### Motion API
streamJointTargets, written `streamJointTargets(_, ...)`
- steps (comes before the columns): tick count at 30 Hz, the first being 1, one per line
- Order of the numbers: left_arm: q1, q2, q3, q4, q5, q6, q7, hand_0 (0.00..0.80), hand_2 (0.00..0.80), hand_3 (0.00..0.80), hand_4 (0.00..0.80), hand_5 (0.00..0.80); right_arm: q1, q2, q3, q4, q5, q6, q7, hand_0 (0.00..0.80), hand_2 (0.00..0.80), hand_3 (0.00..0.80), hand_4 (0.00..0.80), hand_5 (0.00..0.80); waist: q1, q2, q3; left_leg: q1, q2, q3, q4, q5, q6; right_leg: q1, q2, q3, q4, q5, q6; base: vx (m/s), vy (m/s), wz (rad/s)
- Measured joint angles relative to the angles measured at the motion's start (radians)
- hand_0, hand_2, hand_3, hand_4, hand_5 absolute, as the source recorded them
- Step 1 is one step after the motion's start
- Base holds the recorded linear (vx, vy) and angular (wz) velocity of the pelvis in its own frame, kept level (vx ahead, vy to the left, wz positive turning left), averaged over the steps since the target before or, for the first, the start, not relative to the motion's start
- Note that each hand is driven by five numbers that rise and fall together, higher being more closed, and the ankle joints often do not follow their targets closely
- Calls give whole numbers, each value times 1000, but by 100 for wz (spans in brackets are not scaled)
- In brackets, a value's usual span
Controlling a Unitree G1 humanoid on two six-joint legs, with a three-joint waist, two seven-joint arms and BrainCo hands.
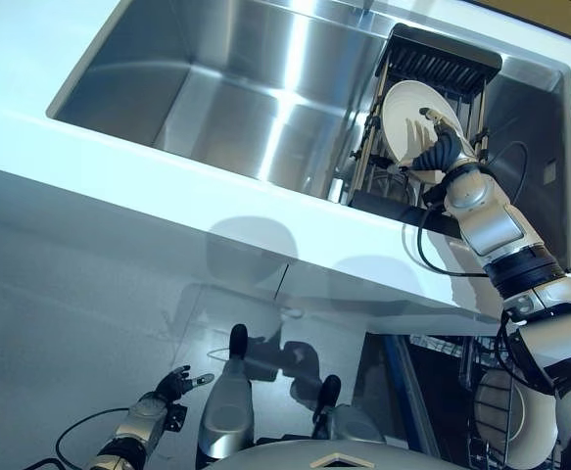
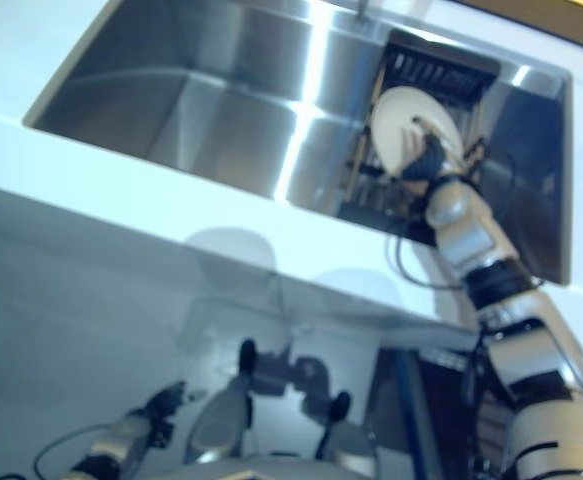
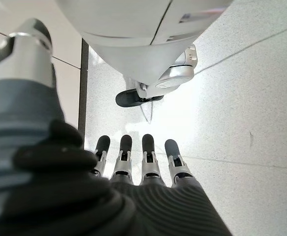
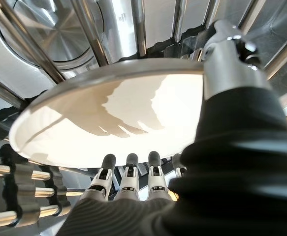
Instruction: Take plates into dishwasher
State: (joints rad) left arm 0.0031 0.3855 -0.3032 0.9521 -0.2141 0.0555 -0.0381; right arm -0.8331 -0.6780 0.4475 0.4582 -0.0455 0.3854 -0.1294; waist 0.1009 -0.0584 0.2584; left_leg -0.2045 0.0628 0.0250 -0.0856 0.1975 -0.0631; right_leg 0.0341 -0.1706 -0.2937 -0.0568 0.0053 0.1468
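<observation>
Right wrist view: right robot hand (image 4: 133,189) is open at round, smooth white plate (image 4: 109,118).

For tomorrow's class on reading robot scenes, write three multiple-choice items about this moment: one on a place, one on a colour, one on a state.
1. Where is the plate?
A. on the floor
B. in the rack inside the sink
C. on the counter

2. What colour is the plate?
A. white
B. blue
C. black

3. How is the left hand?
A. curled round a plate
B. holding a cup
C. open, empty

Answers: 1 B, it stands among the rack's bars. 2 A, it shows white against steel. 3 C, its fingers are straight over floor, while the right hand is open at the plate.
</observation>
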Motion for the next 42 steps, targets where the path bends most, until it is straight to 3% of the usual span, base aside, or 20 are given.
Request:
streamJointTargets(9, -6, -18, -21, -11, -9, -1, 0, 0, 0, 0, 0, 0, -32, 11, 3, 14, 19, 55, -32, 0, 0, 0, 0, 0, 6, 27, 25, -6, -2, -1, 0, 2, 2, -2, 0, 0, -6, 0, 1, 0, 0, 0)
streamJointTargets(23, -9, -22, -47, -28, -26, 0, 2, 0, 0, 0, 0, 0, -79, 36, 33, 47, 12, 118, -67, 0, 0, 0, 0, 0, 10, 40, 34, -10, -6, -2, 1, 2, 2, -4, -4, 0, -7, 1, 2, -2, 1, 0)
streamJointTargets(24, -9, -22, -49, -29, -39, 0, 2, 0, 0, 0, 0, 0, -87, 37, 37, 50, 4, 126, -75, 56, 56, 56, 56, 56, 11, 43, 35, -11, -7, -2, 1, 2, 2, -5, -4, 0, -10, 2, 5, 0, 0, 0)
streamJointTargets(25, -9, -23, -51, -31, -41, -1, 2, 0, 0, 0, 0, 0, -94, 37, 37, 51, -6, 134, -82, 0, 0, 0, 0, 0, 12, 46, 37, -14, -8, -3, 1, 3, 3, -7, -5, 0, -11, 3, 6, 0, 0, 0)
streamJointTargets(40, -15, -35, -64, -33, -65, -2, 3, 0, 0, 0, 0, 0, -127, 37, 41, 56, -27, 180, -113, 0, 0, 0, 0, 0, 22, 60, 46, -22, -15, -8, 1, 7, 0, -8, -8, -2, -19, 4, 8, -2, 2, 1)
streamJointTargets(41, -15, -36, -64, -33, -65, -2, 4, 0, 0, 0, 0, 0, -128, 38, 41, 56, -39, 189, -106, 135, 135, 135, 135, 135, 23, 60, 46, -22, -15, -9, 1, 7, 0, -7, -8, -2, -19, 4, 8, 0, 0, 0)
streamJointTargets(42, -15, -36, -65, -33, -65, -2, 4, 0, 0, 0, 0, 0, -128, 39, 41, 56, -44, 192, -103, 565, 565, 565, 565, 565, 23, 60, 46, -21, -15, -9, 1, 7, 0, -6, -8, -2, -19, 4, 8, 0, 0, 0)
